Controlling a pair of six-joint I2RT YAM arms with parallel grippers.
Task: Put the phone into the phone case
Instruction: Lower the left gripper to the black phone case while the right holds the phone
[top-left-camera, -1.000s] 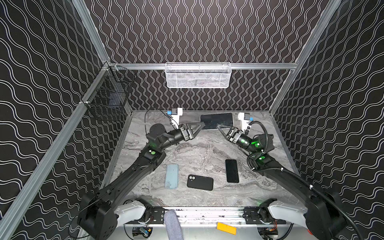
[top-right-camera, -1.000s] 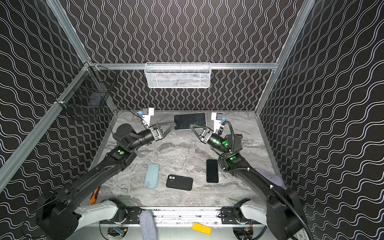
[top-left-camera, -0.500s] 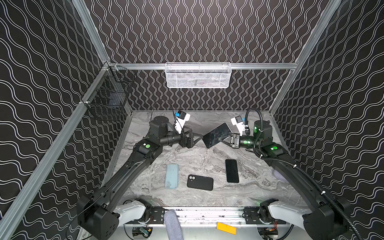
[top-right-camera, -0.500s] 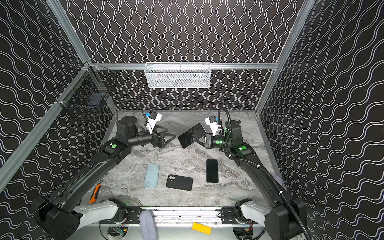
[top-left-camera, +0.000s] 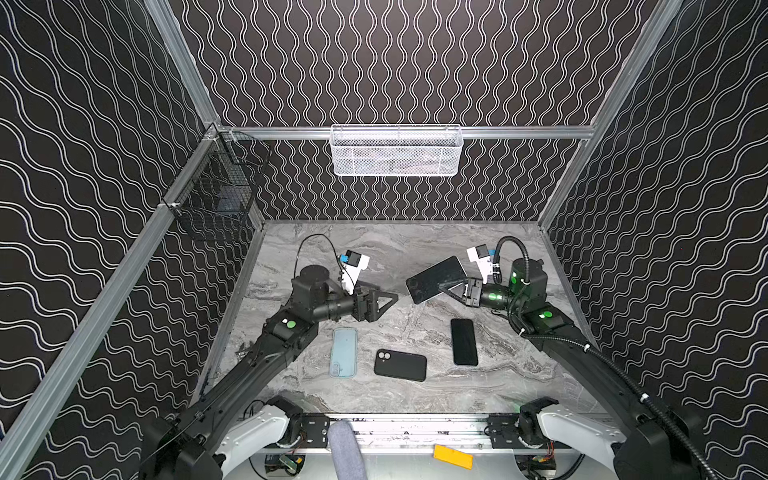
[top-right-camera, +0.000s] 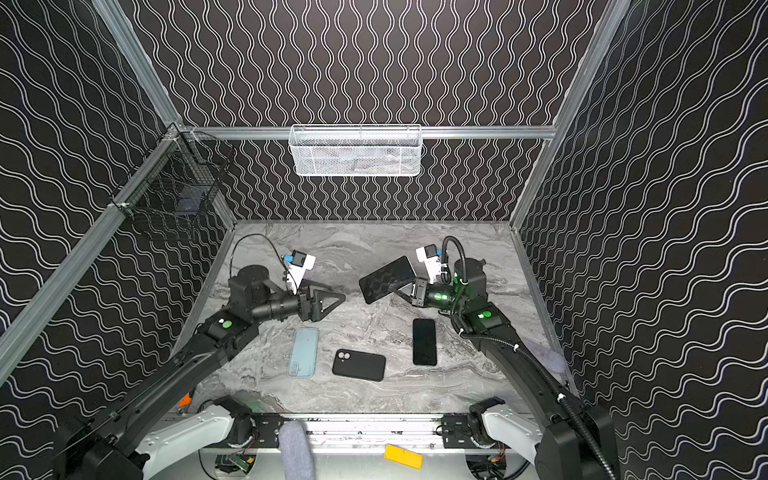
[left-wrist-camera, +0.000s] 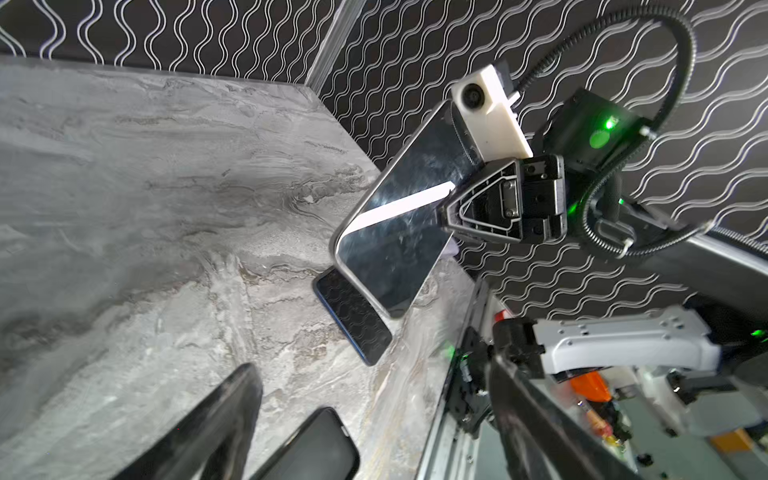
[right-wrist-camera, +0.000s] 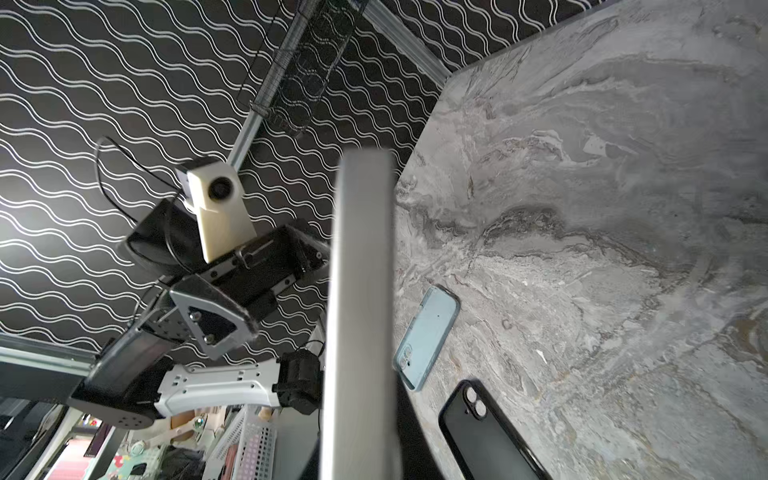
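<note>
LOWERING: Above the marble tabletop (top-left-camera: 415, 245), the right gripper (top-left-camera: 446, 287) is lowering the dark phone (top-left-camera: 434, 277). It holds the phone clamped by its edge, tilted in mid-air. The left gripper (top-left-camera: 385, 298), jaws apart and empty, has pulled away from it. With the phone airborne, seating it seems next, since 2 candidates lie below: a black case (top-left-camera: 400, 365) and a light blue case (top-left-camera: 344, 352).
</note>
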